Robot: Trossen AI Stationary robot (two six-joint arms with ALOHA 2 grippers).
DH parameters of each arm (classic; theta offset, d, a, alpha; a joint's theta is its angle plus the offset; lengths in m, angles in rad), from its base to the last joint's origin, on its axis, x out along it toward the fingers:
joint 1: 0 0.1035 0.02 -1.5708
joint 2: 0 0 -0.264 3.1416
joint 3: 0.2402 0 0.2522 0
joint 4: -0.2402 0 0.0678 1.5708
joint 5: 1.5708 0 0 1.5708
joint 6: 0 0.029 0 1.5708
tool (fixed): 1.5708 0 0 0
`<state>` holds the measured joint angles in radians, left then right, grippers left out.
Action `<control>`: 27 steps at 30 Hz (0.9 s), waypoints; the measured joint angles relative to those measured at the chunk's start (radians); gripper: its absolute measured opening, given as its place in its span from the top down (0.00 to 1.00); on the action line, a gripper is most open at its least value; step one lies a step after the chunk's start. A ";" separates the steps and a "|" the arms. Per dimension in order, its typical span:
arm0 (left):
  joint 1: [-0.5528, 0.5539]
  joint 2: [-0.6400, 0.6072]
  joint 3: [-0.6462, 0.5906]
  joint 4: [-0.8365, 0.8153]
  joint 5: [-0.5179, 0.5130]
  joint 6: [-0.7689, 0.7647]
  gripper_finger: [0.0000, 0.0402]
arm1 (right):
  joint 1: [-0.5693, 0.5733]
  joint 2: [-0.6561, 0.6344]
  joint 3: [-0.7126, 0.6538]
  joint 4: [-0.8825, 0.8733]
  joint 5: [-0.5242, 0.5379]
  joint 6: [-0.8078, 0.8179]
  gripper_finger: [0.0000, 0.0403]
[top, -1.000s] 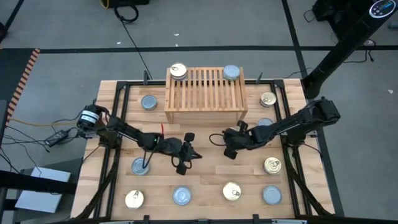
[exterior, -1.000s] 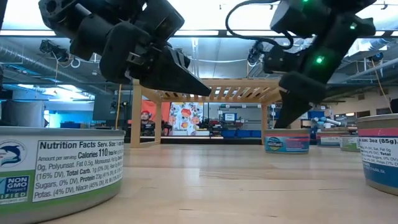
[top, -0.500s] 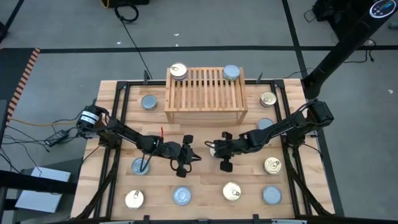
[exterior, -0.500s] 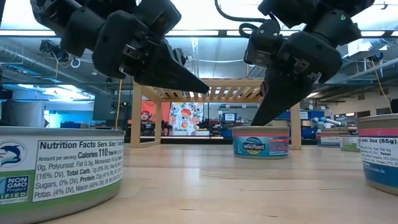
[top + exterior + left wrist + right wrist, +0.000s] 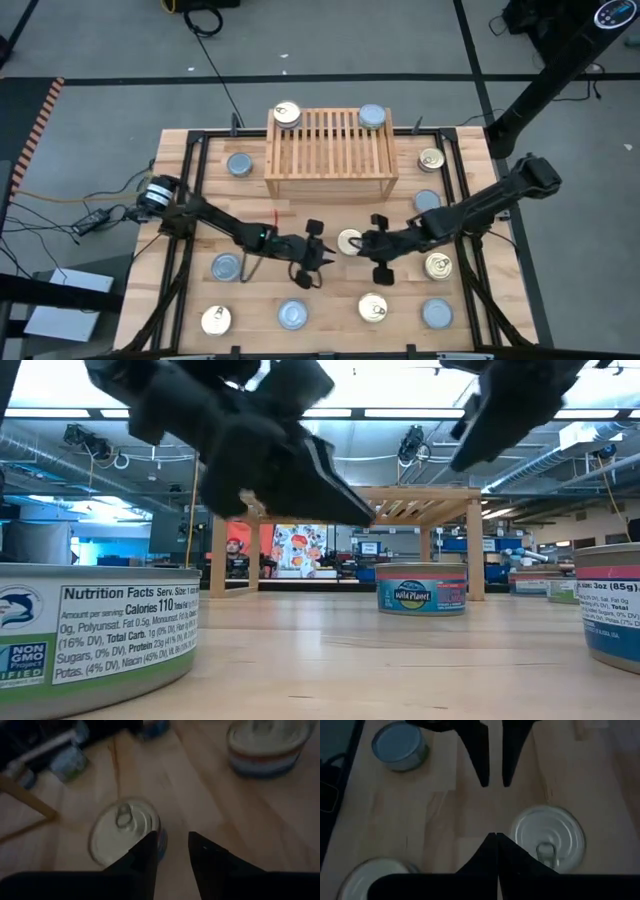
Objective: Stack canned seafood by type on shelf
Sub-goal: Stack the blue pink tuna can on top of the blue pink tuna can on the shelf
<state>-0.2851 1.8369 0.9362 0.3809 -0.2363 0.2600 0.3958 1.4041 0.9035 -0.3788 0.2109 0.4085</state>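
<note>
A gold-top tin [image 5: 349,241] stands on its base on the plank table in front of the shelf [image 5: 330,158]. My left gripper [image 5: 327,257] hovers just left of it, open, its fingers [image 5: 150,851] beside the tin [image 5: 125,832] and apart from it. My right gripper [image 5: 363,243] hangs shut on the tin's right, raised above the table; the tin [image 5: 549,837] shows beside its tips [image 5: 496,840]. On the shelf's slatted top rest one gold-top tin [image 5: 287,114] and one silver-top tin [image 5: 371,116].
Several more tins stand around the table: silver-top ones [image 5: 239,164] [image 5: 226,267] [image 5: 294,315], gold-top ones [image 5: 216,320] [image 5: 373,308] [image 5: 438,265]. In the low view big tins [image 5: 95,630] [image 5: 610,605] sit near the front edge. Black frame rails [image 5: 190,200] run along both sides.
My right gripper, shut throughout, slid the gold-top tin from near the shelf's front toward the table's middle, then rose clear of it. My left gripper has moved right toward that tin and opened. The tin has stood still for the last half second.
</note>
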 joint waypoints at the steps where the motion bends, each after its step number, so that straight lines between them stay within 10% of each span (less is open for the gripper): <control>1: 0.003 0.023 0.026 -0.018 0.000 0.003 0.71 | 0.015 -0.008 0.000 -0.024 0.020 0.014 0.99; 27: 0.028 0.150 0.163 -0.136 -0.067 0.133 0.71 | 0.114 -0.029 -0.001 -0.064 0.140 0.068 0.99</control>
<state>-0.2573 1.9874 1.0992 0.2451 -0.3031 0.3932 0.5102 1.3754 0.9029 -0.4423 0.3514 0.4767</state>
